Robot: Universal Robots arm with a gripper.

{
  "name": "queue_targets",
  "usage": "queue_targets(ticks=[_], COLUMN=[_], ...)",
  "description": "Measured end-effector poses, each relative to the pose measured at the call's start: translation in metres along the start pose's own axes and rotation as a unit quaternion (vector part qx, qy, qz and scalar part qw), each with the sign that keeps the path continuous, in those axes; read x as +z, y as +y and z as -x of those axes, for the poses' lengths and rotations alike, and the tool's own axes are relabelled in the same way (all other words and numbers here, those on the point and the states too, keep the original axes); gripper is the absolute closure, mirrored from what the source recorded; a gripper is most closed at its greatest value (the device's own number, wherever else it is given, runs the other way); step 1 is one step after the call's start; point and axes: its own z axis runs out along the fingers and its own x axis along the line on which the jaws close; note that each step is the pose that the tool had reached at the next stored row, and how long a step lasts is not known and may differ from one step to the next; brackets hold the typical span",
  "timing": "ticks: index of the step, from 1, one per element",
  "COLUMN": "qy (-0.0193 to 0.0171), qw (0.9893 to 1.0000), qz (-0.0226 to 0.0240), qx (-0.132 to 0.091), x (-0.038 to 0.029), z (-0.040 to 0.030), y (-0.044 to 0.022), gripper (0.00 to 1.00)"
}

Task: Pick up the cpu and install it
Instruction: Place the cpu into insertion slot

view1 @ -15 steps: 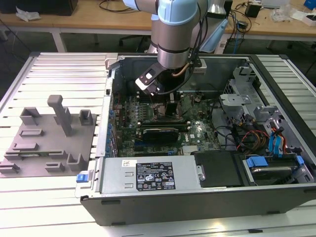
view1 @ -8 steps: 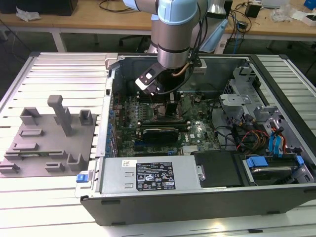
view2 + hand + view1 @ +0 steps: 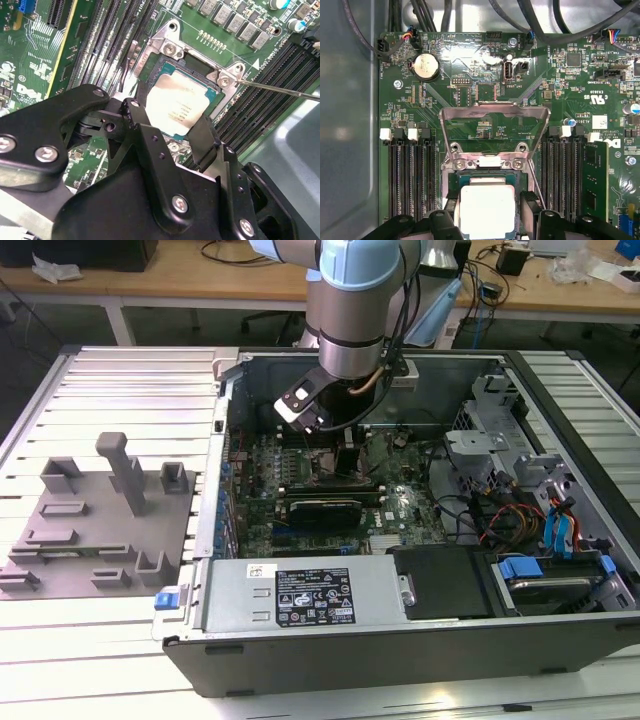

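The cpu (image 3: 176,106) is a small square chip with a pale silver top and a green rim. It lies level over the dark metal-framed socket (image 3: 172,50) on the green motherboard. My gripper (image 3: 170,125) reaches down into the open computer case (image 3: 400,640), and its black fingers (image 3: 134,116) stand apart on either side of the chip. In the first wrist view the cpu (image 3: 486,209) sits between the same fingers (image 3: 530,207), below the raised socket cover plate (image 3: 495,114). I cannot tell whether the chip is fully seated. In the exterior view my gripper (image 3: 345,455) hangs over the board's middle.
A grey moulded tray (image 3: 100,530) rests on the slatted table at the exterior view's left. Memory slots (image 3: 410,175) flank the socket on both sides. A thin metal lever (image 3: 280,90) sticks out beside it. Drive cages and cables (image 3: 520,500) fill the case's right part.
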Motion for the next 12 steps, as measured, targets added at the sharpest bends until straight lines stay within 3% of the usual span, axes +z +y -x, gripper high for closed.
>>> queue_targets(ticks=[12], qy=[0.0011], qw=[1.0000], qz=[0.0000], qx=[0.000], x=[-0.0010], z=[0.0010], y=[0.0000], gripper=[0.40])
